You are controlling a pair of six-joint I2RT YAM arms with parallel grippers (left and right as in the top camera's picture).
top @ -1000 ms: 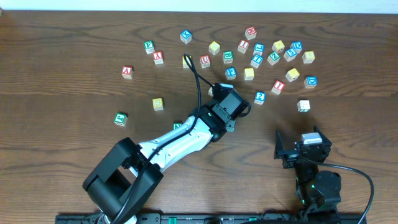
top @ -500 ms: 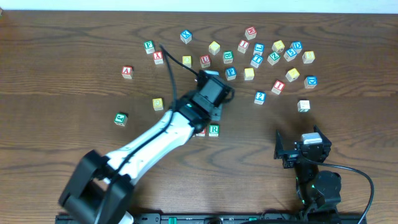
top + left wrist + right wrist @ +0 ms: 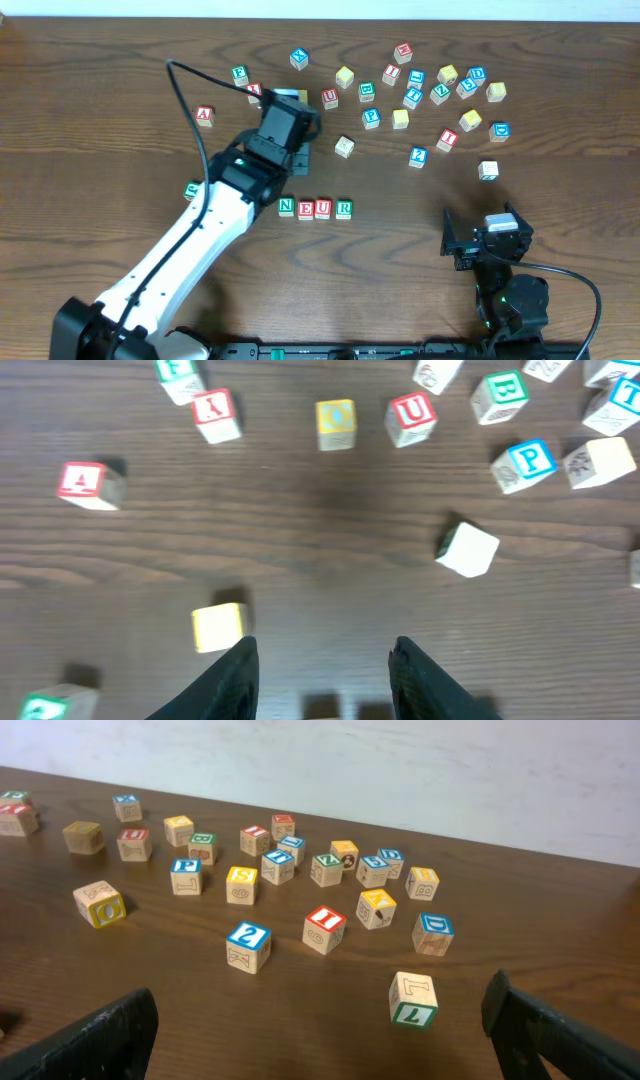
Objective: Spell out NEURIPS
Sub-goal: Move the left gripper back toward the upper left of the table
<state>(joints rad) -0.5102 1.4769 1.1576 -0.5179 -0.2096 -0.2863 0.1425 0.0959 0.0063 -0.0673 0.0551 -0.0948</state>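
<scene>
Four cubes stand in a row near the table's middle: green N (image 3: 286,207), red E (image 3: 305,208), red U (image 3: 323,208), green R (image 3: 344,207). My left gripper (image 3: 298,160) (image 3: 322,660) hovers behind that row, open, with only bare wood between its fingers. Among the loose cubes farther back are the blue P (image 3: 371,117) (image 3: 525,460) (image 3: 185,876), a yellow cube that looks like the S (image 3: 400,118) (image 3: 240,884) and the red I (image 3: 448,138) (image 3: 324,928). My right gripper (image 3: 483,230) (image 3: 320,1040) rests wide open at the front right, holding nothing.
A spare red U (image 3: 329,97) (image 3: 410,415), a red A (image 3: 204,115) (image 3: 85,480) and a plain-faced cube (image 3: 344,146) (image 3: 467,548) lie near the left gripper. A green 7 cube (image 3: 488,170) (image 3: 412,1000) and a blue 2 cube (image 3: 249,945) sit ahead of the right gripper.
My left arm has swung left and back, away from the row, uncovering N, E, U and R side by side. The right arm has not moved.
</scene>
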